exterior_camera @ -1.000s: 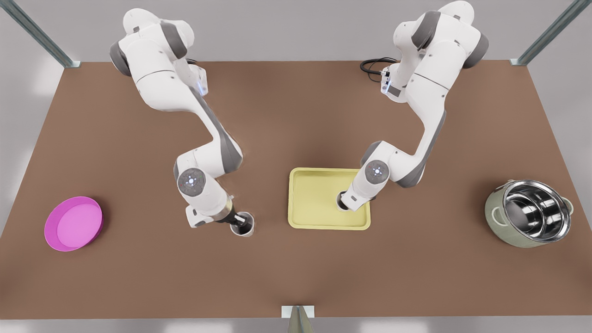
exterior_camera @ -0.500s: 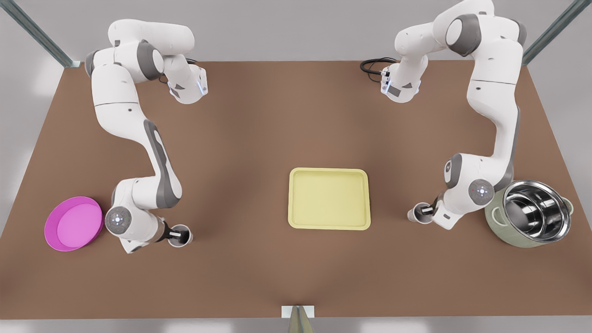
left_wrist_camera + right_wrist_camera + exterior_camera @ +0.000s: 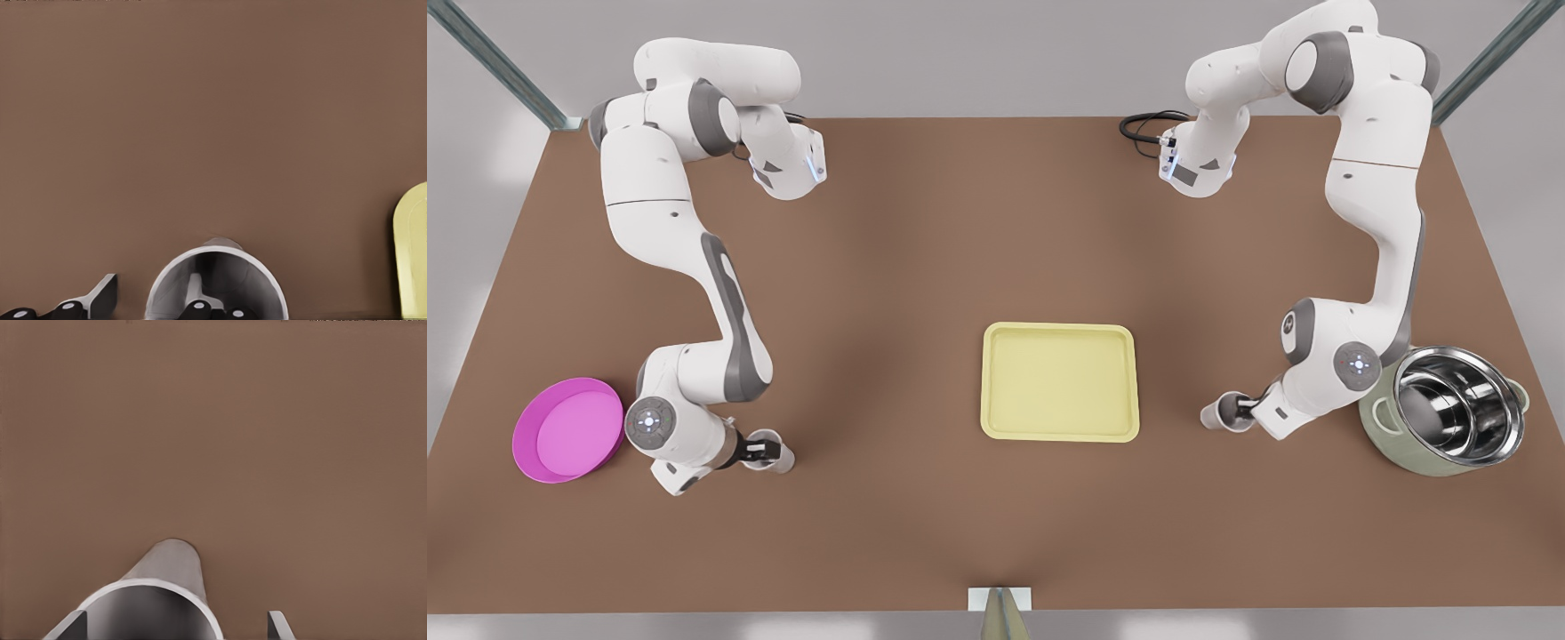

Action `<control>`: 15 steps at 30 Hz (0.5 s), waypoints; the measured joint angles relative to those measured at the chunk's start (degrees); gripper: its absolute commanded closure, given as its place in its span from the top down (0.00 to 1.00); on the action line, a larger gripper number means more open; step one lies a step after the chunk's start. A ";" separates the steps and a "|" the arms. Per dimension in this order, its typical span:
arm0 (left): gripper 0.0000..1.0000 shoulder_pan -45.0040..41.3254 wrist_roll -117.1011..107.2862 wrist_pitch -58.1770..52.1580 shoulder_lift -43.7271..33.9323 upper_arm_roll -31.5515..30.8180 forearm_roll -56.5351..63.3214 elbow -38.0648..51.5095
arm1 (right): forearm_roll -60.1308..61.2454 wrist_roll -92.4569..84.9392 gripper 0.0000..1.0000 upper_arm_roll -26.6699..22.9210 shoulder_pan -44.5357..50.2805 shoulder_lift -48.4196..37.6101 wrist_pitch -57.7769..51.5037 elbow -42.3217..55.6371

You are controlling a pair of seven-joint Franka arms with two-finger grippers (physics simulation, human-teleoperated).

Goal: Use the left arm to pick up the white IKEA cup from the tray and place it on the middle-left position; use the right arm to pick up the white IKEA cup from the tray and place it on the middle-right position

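Brown table (image 3: 978, 222); end effectors open at cups.

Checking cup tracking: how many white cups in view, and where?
2. One cup is at the left pincer, right of the pink bowl in the front view. The other cup is at the right pincer, between tray and pot. None on the tray.
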 measured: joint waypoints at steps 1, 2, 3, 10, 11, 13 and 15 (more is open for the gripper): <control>1.00 0.00 1.05 0.09 0.02 0.02 0.15 0.00 | 0.10 -0.58 1.00 0.00 0.00 0.00 0.02 0.00; 1.00 0.00 1.89 0.16 0.02 0.03 0.47 0.04 | 0.17 -1.14 1.00 0.01 -0.11 0.00 0.03 0.00; 1.00 0.00 2.55 0.22 0.03 0.04 0.88 0.07 | 0.24 -1.65 1.00 0.05 -0.22 -0.10 -0.02 0.03; 1.00 -0.08 4.48 0.04 -0.20 -0.02 3.26 0.34 | 0.70 -4.50 1.00 -0.15 -0.41 -7.40 -4.61 0.57; 1.00 -0.08 4.62 -0.06 -0.21 -0.03 3.32 0.43 | 0.75 -4.80 1.00 -0.47 -1.02 -10.13 -6.15 0.64; 1.00 -0.08 4.72 -0.41 -0.52 -0.11 3.23 0.82 | 0.83 -5.15 1.00 -1.12 -1.64 -15.06 -9.76 0.75; 1.00 -0.17 4.65 -3.29 -2.20 -0.62 1.26 4.77 | 0.88 -5.12 1.00 -1.30 -2.64 -19.16 -13.88 1.05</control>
